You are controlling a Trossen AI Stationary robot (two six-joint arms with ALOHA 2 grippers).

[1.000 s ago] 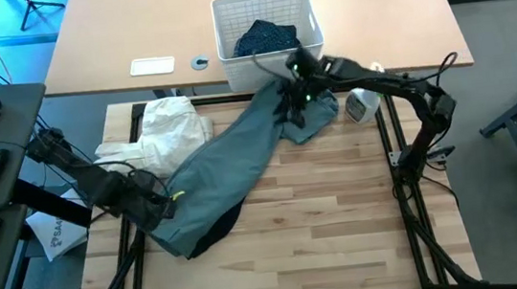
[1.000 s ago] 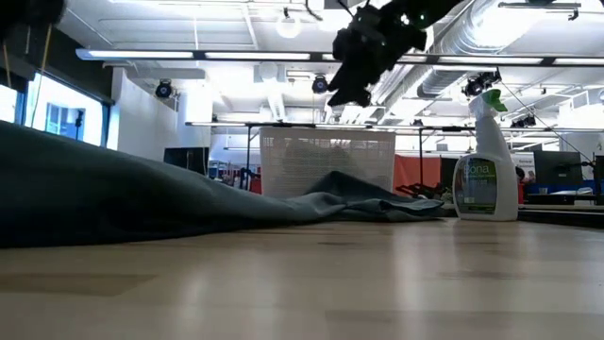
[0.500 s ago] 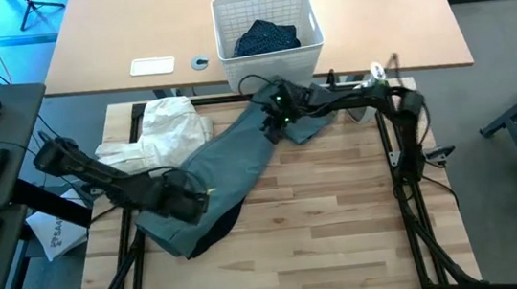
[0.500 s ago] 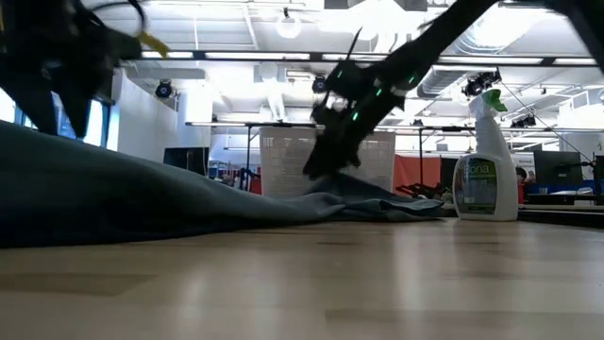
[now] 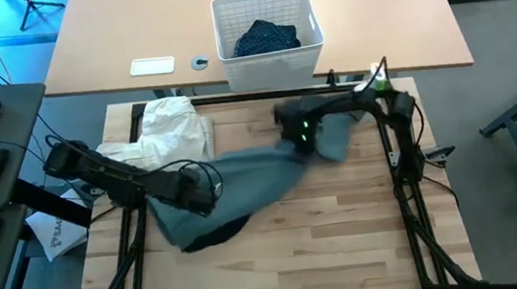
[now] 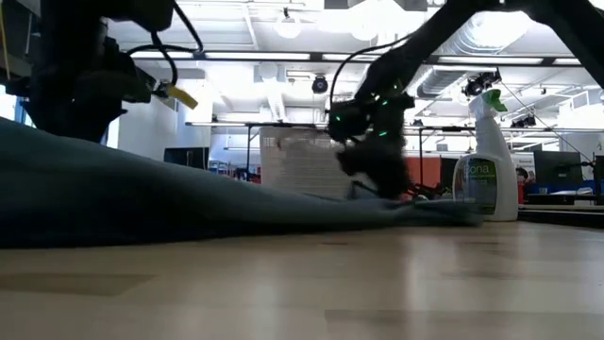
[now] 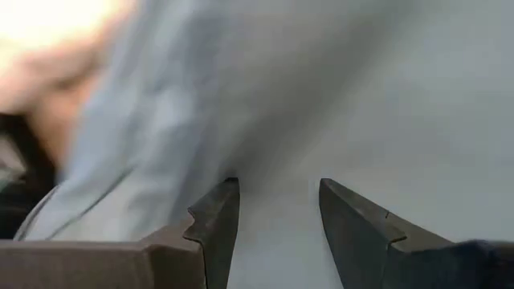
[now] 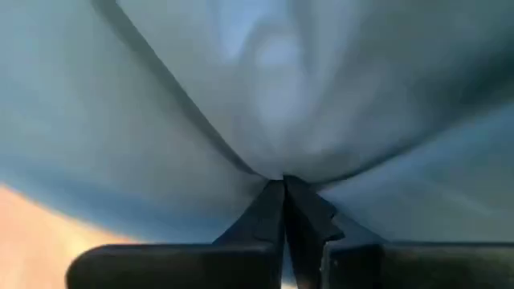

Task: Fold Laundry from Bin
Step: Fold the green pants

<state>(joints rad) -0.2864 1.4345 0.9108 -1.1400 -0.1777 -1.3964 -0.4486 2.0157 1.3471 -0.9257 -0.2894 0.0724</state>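
- Progress looks early: nothing on the table (image 5: 343, 213) is folded yet, as far as I can judge.
- Grey-green top (image 5: 243, 180) lies spread in a long slanted band across the table, still loose and rumpled, with a dark piece (image 5: 212, 234) peeking from under its near-left end.
- White cloth (image 5: 169, 133) sits in a crumpled heap at the far-left corner, touching the top's edge; it is out of the bin but unfolded.
- Bin (image 5: 263, 0) stands on the desk beyond the table and holds the navy dotted piece (image 5: 265, 38), so at least one garment is left to fetch.
- Right gripper (image 5: 298, 138) is down at the top's far-right end, fingers pressed together with a pinch of the grey-green cloth between the tips; the right wrist view shows the fabric puckering from that pinch.
- Left gripper (image 5: 196, 191) is low over the near-left end, fingers (image 7: 218, 221) apart and held above the cloth, not clamped on it.
- Spray bottle (image 6: 483, 156) stands at the table's right edge, near the right arm.
- Judging by this, the top is only being straightened; its folds, and the other garments, remain.
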